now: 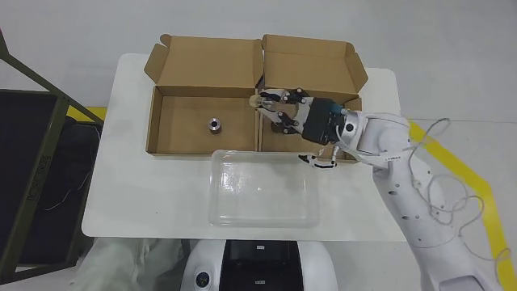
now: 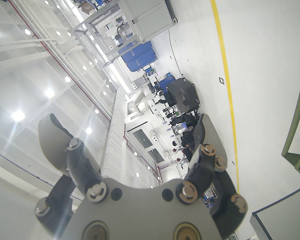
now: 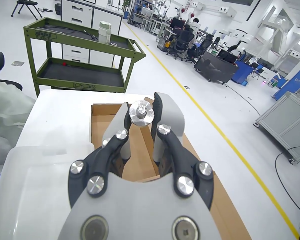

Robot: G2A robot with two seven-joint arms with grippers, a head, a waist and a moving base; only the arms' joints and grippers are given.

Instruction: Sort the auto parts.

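Top view: left cardboard box [image 1: 161, 121] holds a round metal part [image 1: 213, 124]. The right gripper [image 1: 266, 101] pinches a silvery disc [image 3: 141, 113] above the right cardboard box [image 1: 311, 65]'s left wall. A clear plastic tray [image 1: 216, 194] lies nearer. The left gripper [image 2: 126, 123] gapes wide, holding nothing.

two boxes [image 1: 182, 129] [image 1: 311, 65], three metal parts [image 1: 214, 124] [image 3: 141, 113], one tray [image 1: 262, 194]

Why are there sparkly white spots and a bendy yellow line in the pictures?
Left wrist view: round ceiling lamps flare into white streaks beside the open left claw, and the wide lens bends the yellow floor line. Right wrist view: the round silver metal part held in the right claw glints. Top view: soft, even light on the white table.
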